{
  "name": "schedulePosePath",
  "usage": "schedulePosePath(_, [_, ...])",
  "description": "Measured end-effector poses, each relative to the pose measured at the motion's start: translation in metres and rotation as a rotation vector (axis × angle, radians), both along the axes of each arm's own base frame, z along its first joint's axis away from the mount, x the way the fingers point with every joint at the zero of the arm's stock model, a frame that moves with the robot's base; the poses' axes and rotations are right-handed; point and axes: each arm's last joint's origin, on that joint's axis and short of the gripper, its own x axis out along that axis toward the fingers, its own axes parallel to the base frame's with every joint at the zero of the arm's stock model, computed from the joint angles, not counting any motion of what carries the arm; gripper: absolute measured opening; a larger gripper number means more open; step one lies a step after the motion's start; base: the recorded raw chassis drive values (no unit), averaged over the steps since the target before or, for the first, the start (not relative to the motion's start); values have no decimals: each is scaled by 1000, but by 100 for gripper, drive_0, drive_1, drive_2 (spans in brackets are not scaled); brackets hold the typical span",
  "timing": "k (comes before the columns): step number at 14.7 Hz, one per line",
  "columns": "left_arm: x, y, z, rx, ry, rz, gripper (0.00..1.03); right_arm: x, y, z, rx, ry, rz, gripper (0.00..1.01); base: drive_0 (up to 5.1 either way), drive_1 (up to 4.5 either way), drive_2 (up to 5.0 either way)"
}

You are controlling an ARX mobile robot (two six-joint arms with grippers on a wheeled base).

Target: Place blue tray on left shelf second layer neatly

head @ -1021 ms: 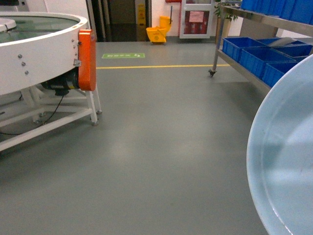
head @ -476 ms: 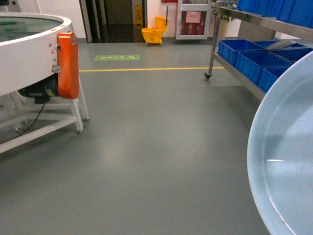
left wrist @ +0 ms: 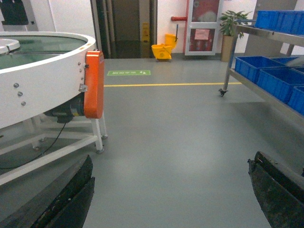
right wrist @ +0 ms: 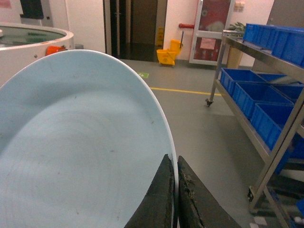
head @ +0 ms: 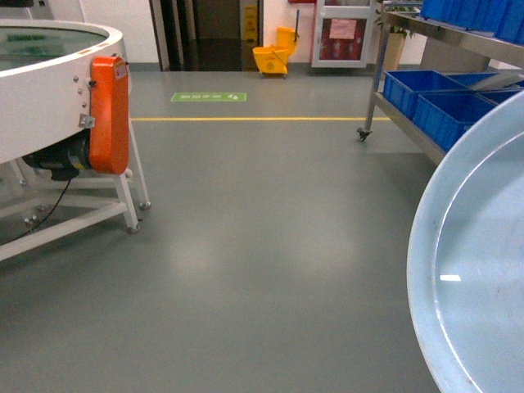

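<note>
Right gripper (right wrist: 174,190) clenched on tray (right wrist: 80,142) rim; tray filled head view at 4 o'clock. Left gripper (left wrist: 171,190) spread, empty. Rack (head: 401,123) at 2 o'clock; I judged keeping the tray level best during approach.

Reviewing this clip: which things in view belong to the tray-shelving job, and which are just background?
Job:
- blue tray, rim pinched in the right claw
- steel shelf on the right, the likely target rack

Background:
- blue crates on the shelf
- round white machine with orange cover
- yellow mop bucket
- left claw, open, holding nothing
</note>
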Motion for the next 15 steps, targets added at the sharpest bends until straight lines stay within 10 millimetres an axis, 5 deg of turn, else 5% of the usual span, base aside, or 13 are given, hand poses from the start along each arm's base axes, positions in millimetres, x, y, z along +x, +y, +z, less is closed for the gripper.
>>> schedulePosePath(3, [0, 0, 0, 0, 2, -3, 98, 0, 0, 1, 1, -6, -2, 2, 0, 0, 0])
schedulePosePath(15, [0, 0, 0, 0, 1, -2, 98, 0, 0, 1, 0, -8, -2, 2, 0, 401, -401])
